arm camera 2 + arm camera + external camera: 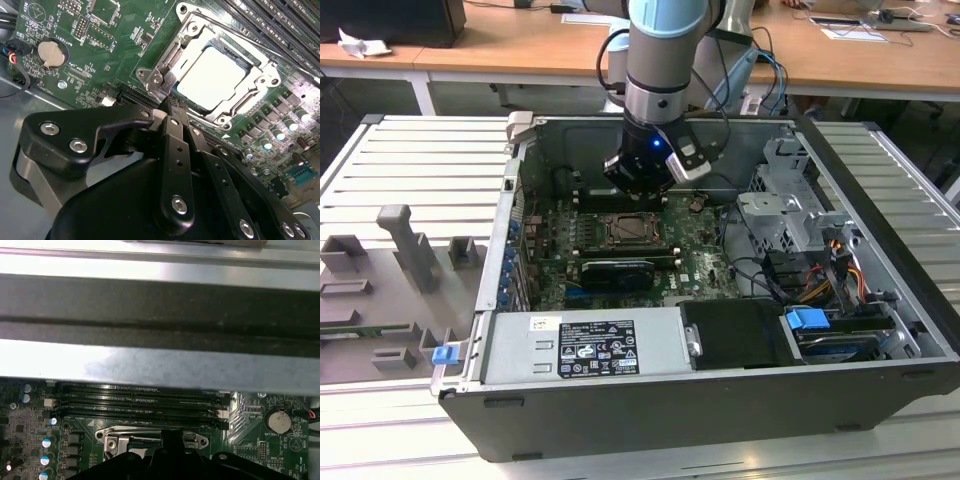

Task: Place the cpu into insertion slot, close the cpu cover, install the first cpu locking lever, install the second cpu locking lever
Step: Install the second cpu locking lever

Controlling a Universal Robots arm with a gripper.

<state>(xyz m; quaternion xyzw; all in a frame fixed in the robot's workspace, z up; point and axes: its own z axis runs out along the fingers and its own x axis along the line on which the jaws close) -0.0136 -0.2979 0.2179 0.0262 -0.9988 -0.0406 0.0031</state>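
Black gripper links sit nearest in the second wrist view, the fingers drawn together to a narrow tip with nothing seen between them. Just beyond that tip lies the cpu cover, folded flat over the socket, and through its open middle the cpu shows, already seated in the slot. That chip looks light, rigid and easily damaged, with a slick metal top, so I judge its edges the only safe hold; the cover is thin stiff plate, best pressed on its frame. Farther past the socket run the memory slots. From the exterior view the arm hangs straight down inside the computer case, wrist vertical, the gripper just above the board.
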